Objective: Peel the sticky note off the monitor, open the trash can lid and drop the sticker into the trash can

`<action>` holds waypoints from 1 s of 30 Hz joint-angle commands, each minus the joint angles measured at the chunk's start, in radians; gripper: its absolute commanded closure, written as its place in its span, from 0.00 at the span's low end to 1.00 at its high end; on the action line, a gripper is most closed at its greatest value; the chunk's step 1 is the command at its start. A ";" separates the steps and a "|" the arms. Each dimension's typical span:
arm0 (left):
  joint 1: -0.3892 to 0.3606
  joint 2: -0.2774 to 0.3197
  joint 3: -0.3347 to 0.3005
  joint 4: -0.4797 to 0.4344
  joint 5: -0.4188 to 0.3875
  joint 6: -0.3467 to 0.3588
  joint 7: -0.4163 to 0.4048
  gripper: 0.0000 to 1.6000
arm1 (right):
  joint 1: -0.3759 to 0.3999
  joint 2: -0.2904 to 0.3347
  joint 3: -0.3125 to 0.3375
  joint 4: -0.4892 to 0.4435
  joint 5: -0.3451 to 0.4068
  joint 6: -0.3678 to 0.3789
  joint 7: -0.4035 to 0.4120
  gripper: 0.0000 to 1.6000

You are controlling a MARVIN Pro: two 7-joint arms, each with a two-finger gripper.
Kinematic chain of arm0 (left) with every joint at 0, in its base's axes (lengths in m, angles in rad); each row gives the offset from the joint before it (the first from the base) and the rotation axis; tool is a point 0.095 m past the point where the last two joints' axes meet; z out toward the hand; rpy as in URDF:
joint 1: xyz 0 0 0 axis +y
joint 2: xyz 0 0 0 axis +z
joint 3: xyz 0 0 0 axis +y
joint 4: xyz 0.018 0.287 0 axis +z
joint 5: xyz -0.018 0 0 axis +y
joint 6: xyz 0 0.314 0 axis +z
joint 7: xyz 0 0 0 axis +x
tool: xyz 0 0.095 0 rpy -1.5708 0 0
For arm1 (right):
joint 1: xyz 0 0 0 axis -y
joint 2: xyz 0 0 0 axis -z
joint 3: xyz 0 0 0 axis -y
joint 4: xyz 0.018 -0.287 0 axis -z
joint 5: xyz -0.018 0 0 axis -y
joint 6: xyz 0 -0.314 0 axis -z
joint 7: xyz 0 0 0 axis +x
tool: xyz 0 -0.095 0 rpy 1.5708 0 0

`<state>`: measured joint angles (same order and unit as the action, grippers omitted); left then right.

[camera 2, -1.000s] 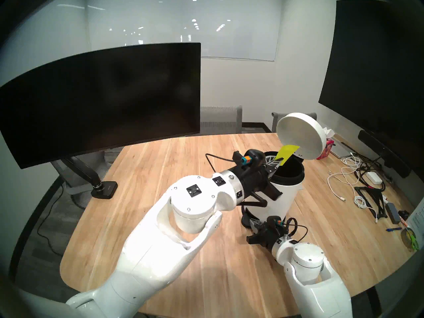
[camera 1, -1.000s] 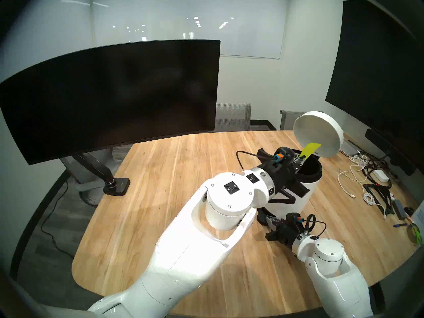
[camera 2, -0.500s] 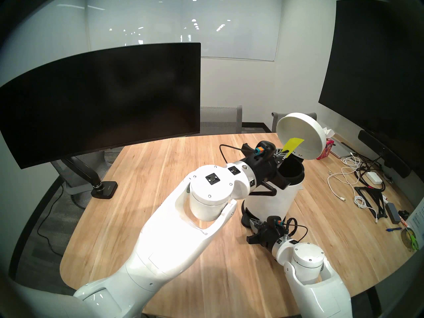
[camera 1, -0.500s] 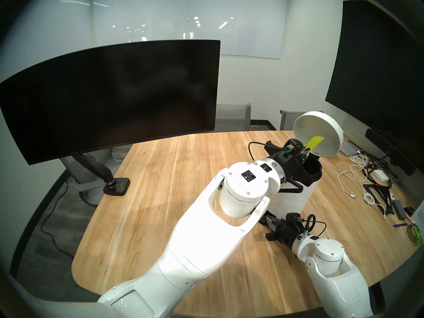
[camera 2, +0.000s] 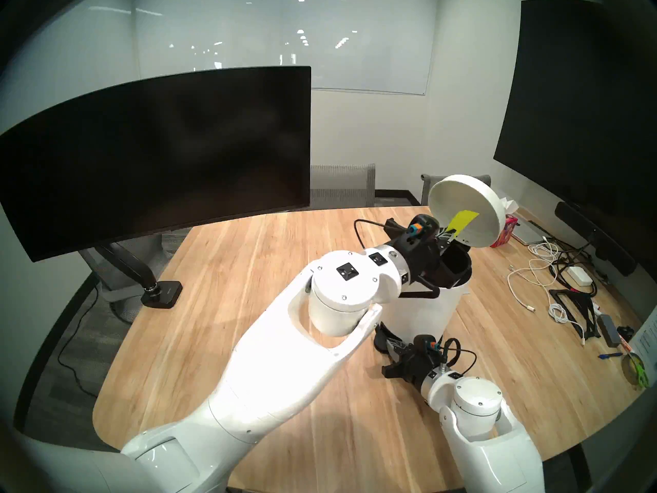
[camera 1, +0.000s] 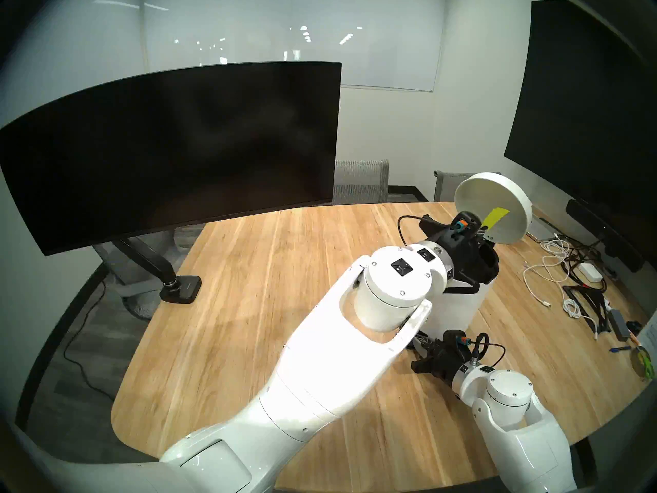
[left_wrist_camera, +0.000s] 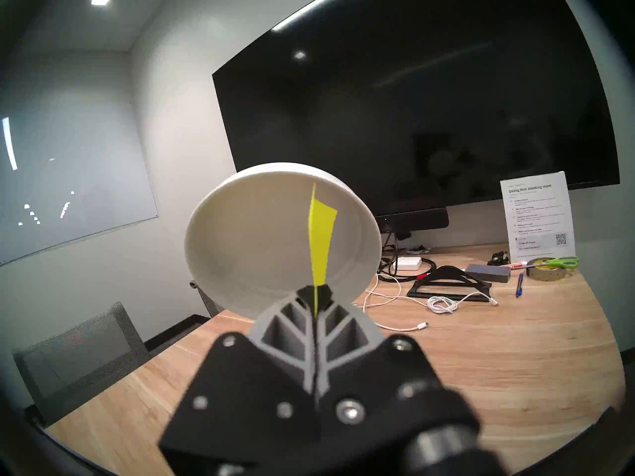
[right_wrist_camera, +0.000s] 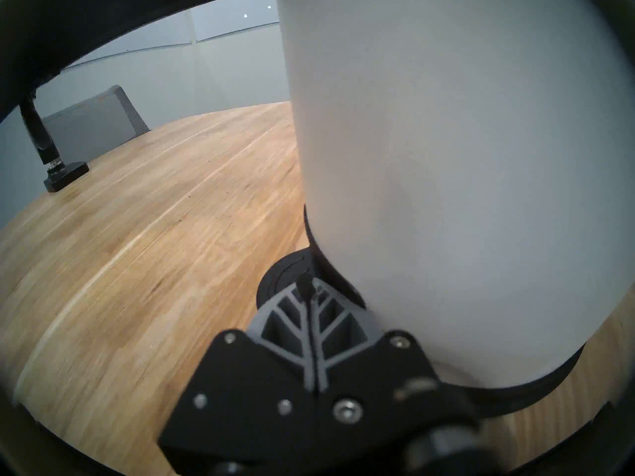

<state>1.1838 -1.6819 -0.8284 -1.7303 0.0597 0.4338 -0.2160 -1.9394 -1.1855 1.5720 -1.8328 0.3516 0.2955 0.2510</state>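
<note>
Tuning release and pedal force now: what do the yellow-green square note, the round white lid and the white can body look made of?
Yellow-green square note: thin matte paper, probably; it bows edge-on. Round white lid: matte, likely plastic; moulded shallow rim, soft shading. White can body: smooth satin, painted metal or plastic; cannot tell which.

My left gripper (camera 1: 484,232) has carried the sticky note (camera 1: 496,218) further over the trash can (camera 1: 458,303), in front of the inner face of the trash can lid (camera 1: 476,200).
</note>
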 commanded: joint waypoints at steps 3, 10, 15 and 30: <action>-0.009 -0.008 0.003 -0.009 0.002 -0.002 0.005 1.00 | 0.001 -0.002 0.002 0.024 -0.002 0.017 -0.009 1.00; -0.007 0.005 0.001 -0.004 0.003 -0.006 0.011 0.16 | -0.006 -0.004 0.003 0.017 -0.003 0.021 -0.008 1.00; -0.010 0.005 0.001 0.000 0.004 -0.005 0.014 0.07 | -0.003 -0.005 0.002 0.024 -0.004 0.015 -0.005 1.00; 0.022 0.019 -0.004 0.000 -0.043 0.045 -0.028 0.01 | -0.002 -0.005 0.005 0.031 -0.007 0.008 0.006 1.00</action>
<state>1.2064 -1.6580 -0.8264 -1.7144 0.0359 0.4576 -0.2247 -1.9395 -1.1931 1.5775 -1.8315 0.3470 0.2955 0.2591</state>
